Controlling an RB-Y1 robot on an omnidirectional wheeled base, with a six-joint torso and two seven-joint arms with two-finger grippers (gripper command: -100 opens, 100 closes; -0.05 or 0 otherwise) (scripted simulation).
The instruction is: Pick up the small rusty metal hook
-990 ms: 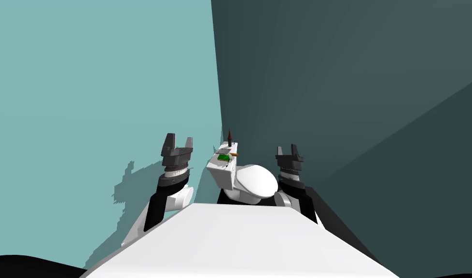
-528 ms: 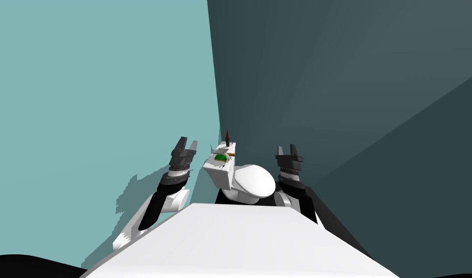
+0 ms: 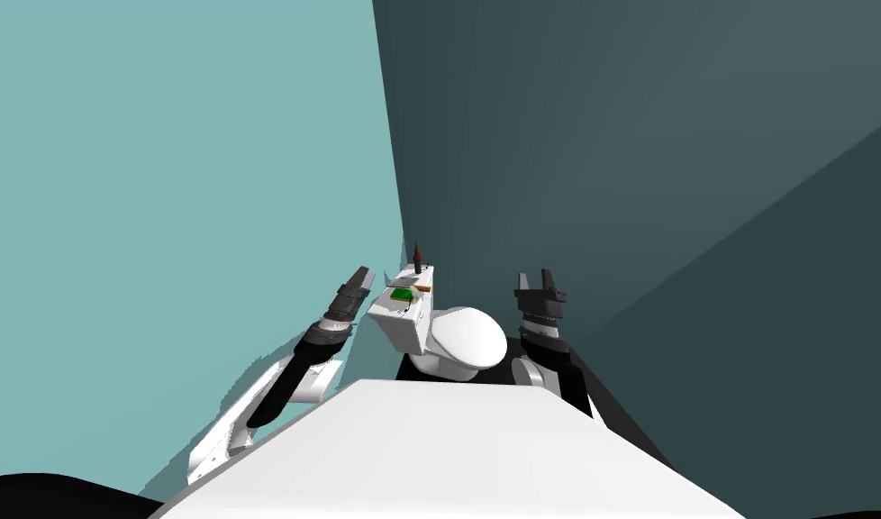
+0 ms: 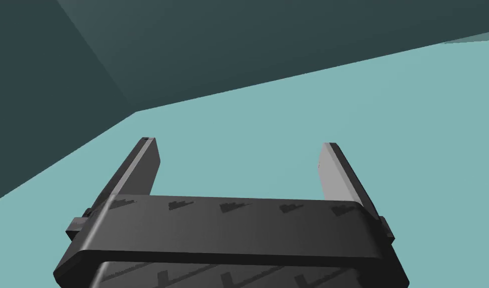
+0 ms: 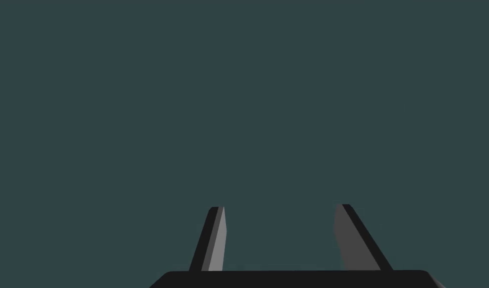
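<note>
head view: left gripper point(image 3: 364, 273) and right gripper point(image 3: 538, 277) released; hook indistinguishable among small items point(image 3: 401, 293) on toilet tank point(image 3: 395, 320).

The head camera looks steeply down and forward into a room corner, where a light teal wall point(image 3: 159, 180) meets a darker wall point(image 3: 655, 180). A white toilet point(image 3: 457, 338) sits near, just past the chest and between the two arms. The left wrist camera looks along the left hand point(image 4: 238, 145) at the light teal wall and the darker surfaces meeting it. The right wrist camera looks along the right hand point(image 5: 279, 207) at a flat dark teal surface, the darker wall's colour.
</note>
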